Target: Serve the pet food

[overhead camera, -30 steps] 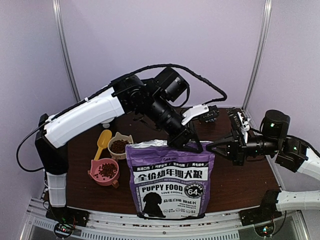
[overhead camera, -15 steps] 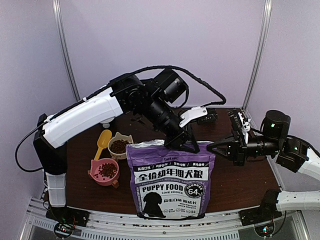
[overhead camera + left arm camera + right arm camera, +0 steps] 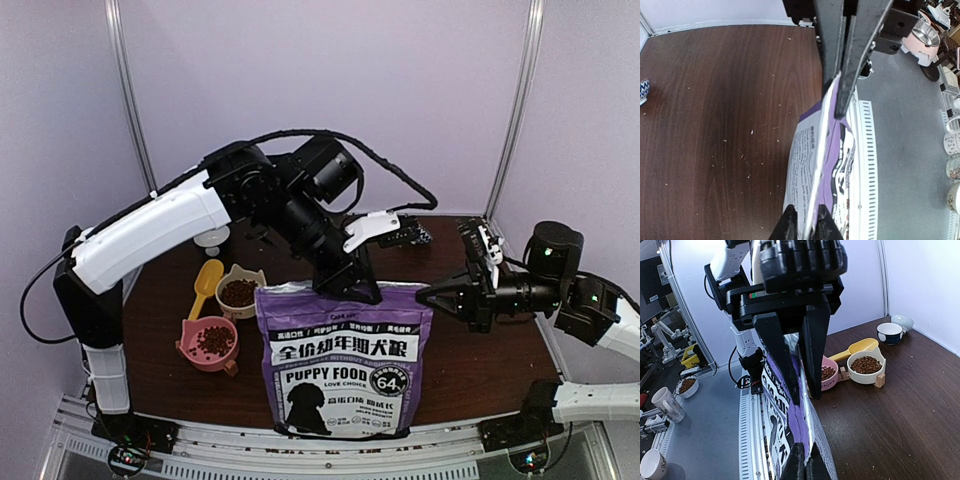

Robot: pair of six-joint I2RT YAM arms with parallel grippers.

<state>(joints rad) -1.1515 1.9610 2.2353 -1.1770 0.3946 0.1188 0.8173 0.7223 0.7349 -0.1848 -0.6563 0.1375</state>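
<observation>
Pet food (image 3: pixel 215 340): loose dry pellets, light, roll freely. Don't pinch them; pour, or use the scoop (image 3: pixel 206 281). Heaps lie in the pink bowl (image 3: pixel 184 346) and cream bowl (image 3: pixel 258 278), left-arm side. The bag (image 3: pixel 340 370) is soft and floppy, so grip it at the top edge. L gripper (image 3: pixel 348 288): narrow, clamped mid top edge. R gripper (image 3: pixel 424 295): closed on the edge's right corner.

left fingers (image 3: pixel 829 50) farther left along the top edge of the bag (image 3: pixel 340 345)

Left arm (image 3: pixel 150 235) arched over centre; left gripper (image 3: pixel 350 292) points down, pinching puppy-food bag (image 3: pixel 340 360) top. Right gripper (image 3: pixel 424 294) horizontal, clamped on its right corner.
</observation>
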